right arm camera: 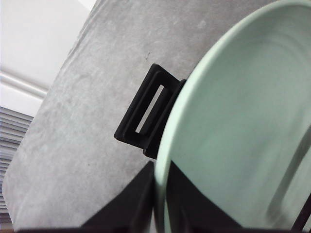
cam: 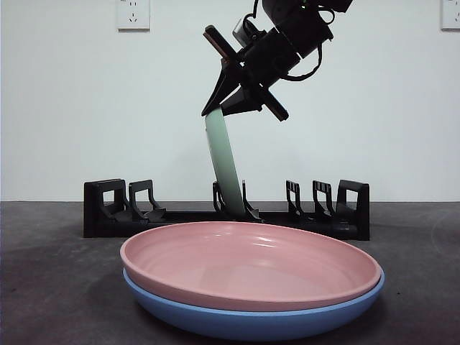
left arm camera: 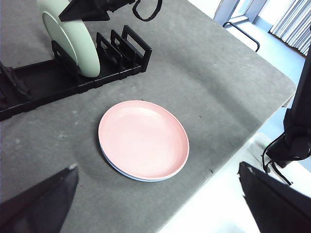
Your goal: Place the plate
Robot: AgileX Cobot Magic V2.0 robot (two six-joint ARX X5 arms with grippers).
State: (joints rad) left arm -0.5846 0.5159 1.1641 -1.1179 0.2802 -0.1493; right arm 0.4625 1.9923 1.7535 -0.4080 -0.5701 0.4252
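- My right gripper, upper middle of the front view, has its jaws pinched on the green plate's rim to lift it out of the black rack mid-frame.
- Left gripper waits, jaws wide.
- Pink plate stacked on the desk, low in frame.

Right arm: matte black throughout, built of blocky angular housings. A thin black cable loops loose along the far right side of the wrist; a further black cable loop shows in the left wrist view. A flat black bar crosses the wrist housing at a slant.

Right gripper: two black jaws, wedge-shaped, tapering from a broad base to narrow tips; smooth, unmarked faces.

Left gripper: two black jaws, broad triangular wedges with plain matte surfaces; the edge of one tip catches light and reads pale grey.
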